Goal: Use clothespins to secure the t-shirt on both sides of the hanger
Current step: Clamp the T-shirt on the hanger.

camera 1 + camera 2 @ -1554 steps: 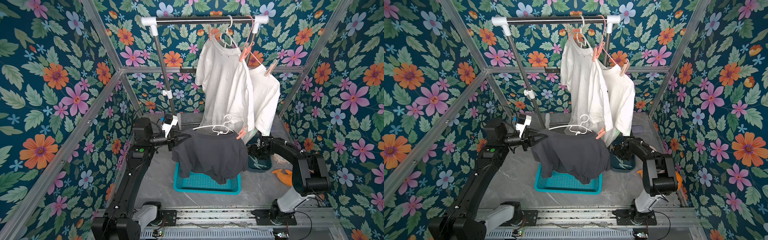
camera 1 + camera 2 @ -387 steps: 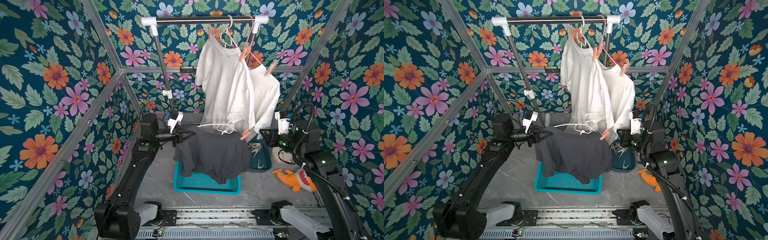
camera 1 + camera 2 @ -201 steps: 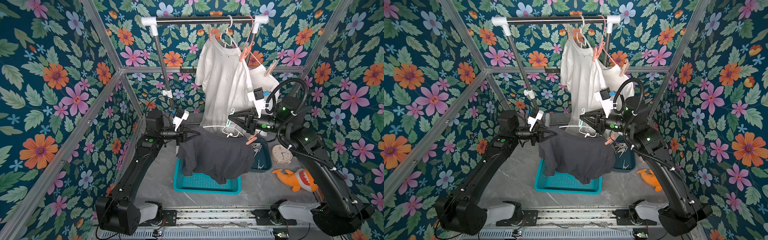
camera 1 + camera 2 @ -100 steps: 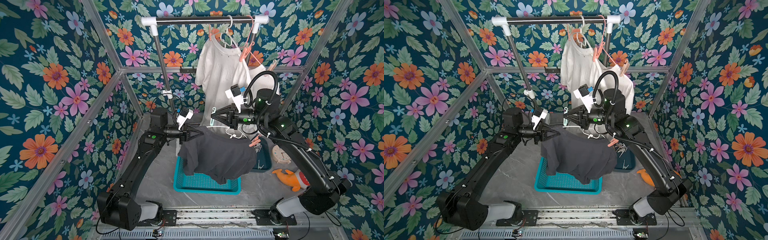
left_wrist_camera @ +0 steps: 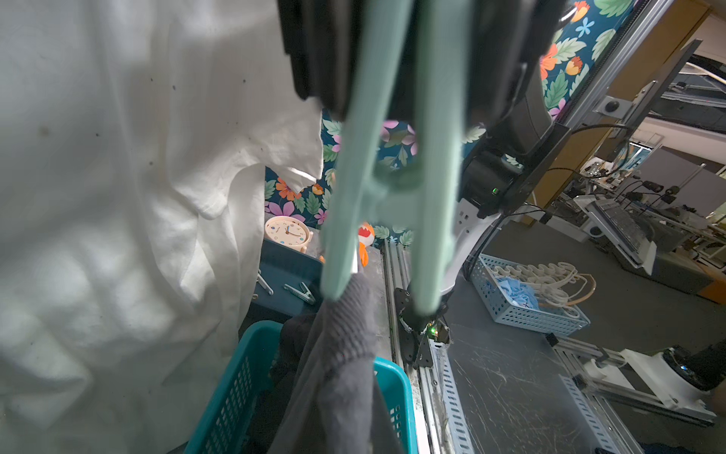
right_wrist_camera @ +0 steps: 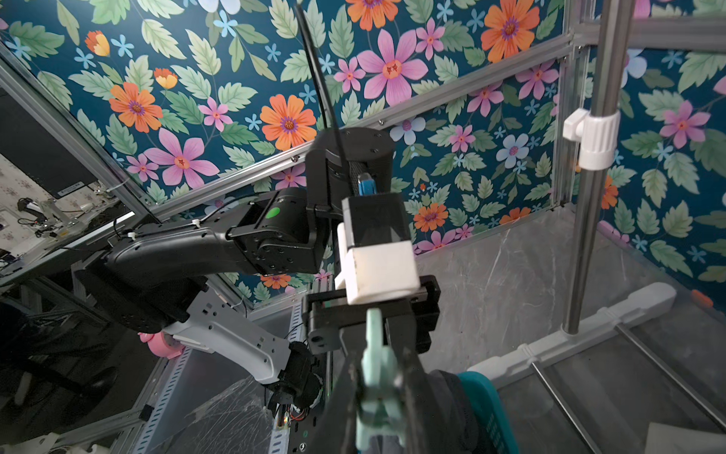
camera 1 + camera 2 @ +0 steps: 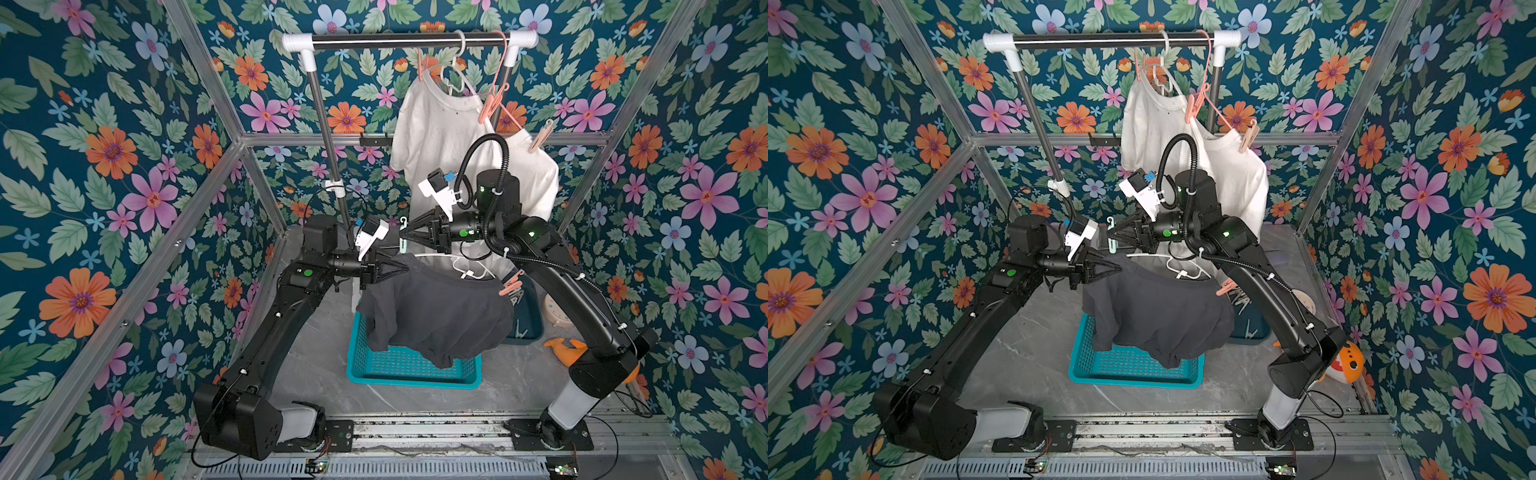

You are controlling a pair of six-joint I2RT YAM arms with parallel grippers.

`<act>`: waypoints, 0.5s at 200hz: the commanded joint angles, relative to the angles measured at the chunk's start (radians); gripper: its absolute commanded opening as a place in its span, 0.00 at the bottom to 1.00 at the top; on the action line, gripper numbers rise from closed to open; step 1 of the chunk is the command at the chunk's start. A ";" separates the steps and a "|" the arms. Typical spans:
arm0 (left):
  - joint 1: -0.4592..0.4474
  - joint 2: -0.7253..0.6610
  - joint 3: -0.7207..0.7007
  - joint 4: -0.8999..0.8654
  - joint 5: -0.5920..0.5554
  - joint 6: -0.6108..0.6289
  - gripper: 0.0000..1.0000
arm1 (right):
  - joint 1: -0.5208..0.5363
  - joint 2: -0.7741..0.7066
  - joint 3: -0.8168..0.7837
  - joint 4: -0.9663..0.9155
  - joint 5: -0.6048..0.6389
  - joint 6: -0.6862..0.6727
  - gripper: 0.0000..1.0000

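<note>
The right gripper (image 7: 405, 238) is nearly closed, squeezing a mint-green plastic clothespin (image 7: 1110, 235) with its prongs spread, just at 12 o'clock of the left gripper (image 7: 409, 266), which is pinched tight on the shoulder of the dark grey t-shirt (image 7: 436, 307) draped over a white hanger (image 7: 1181, 274). A salmon-pink clothespin (image 7: 512, 284) clips the 3 o'clock shoulder. Since half a second ago the right gripper has carried its pin toward 9 o'clock, closer to the left gripper

Dark teal floral wallpaper (image 7: 104, 166) covers the walls on every side, edged by aluminium struts (image 7: 178, 241) slanting up from the lower left; grey marbled floor (image 7: 519, 382) fills the lower middle, and a clothes rail (image 7: 374, 40) spans top centre
</note>
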 commanded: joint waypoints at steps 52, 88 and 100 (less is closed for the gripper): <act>0.000 -0.011 0.005 -0.014 0.000 0.041 0.00 | 0.003 0.014 0.021 -0.129 -0.006 -0.089 0.05; -0.003 -0.016 0.006 -0.013 -0.001 0.046 0.00 | 0.001 -0.004 -0.003 -0.146 0.012 -0.104 0.03; -0.002 -0.014 0.006 -0.014 -0.001 0.046 0.00 | 0.004 -0.010 -0.009 -0.151 0.006 -0.105 0.02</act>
